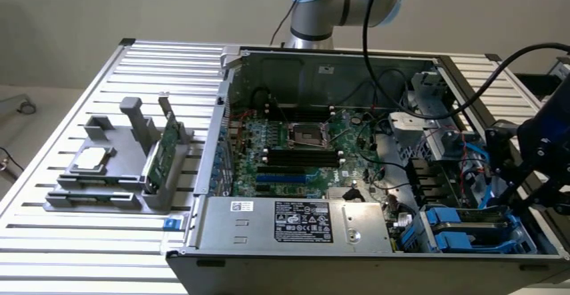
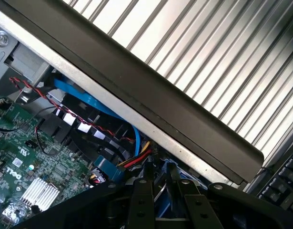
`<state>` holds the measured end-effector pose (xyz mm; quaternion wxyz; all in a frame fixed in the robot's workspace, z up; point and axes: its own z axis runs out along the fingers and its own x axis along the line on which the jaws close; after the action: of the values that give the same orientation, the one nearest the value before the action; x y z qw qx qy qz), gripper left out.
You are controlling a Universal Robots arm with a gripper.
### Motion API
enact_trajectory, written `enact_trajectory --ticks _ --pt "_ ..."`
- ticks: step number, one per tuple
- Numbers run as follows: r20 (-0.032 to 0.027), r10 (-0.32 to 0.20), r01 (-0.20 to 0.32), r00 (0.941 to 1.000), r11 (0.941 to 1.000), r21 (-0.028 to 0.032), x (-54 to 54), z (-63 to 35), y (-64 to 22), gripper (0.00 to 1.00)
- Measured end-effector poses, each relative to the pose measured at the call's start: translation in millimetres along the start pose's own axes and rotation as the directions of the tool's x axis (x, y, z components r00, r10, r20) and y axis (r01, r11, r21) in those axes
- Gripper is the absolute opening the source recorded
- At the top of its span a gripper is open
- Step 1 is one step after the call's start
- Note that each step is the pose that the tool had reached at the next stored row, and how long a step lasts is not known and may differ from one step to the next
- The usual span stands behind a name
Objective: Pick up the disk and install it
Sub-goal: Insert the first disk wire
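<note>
Claw (image 1: 514, 198) (image 2: 164, 185) position: just over the drive bay, at 4 o'clock of the open computer case (image 1: 224, 101) in the exterior view. Claw state: part open, stands clear. The disk (image 1: 463, 233), blue-railed, lies flat in that bay, just beside the claw at its 7 o'clock. The motherboard (image 1: 294, 148) occupies the case centre and the power supply (image 1: 294, 223) sits at 6 o'clock. Outside the case at 9 o'clock, a grey fixture (image 1: 107, 198) carries a green card (image 1: 159, 155).
</note>
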<state>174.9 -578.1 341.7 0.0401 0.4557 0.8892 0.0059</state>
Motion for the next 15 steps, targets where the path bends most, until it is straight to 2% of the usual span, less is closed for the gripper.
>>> enact_trajectory --ticks 15 --pt "0.0002 0.006 -0.006 1.0 1.0 0.0004 6.7 2.4 3.7 0.25"
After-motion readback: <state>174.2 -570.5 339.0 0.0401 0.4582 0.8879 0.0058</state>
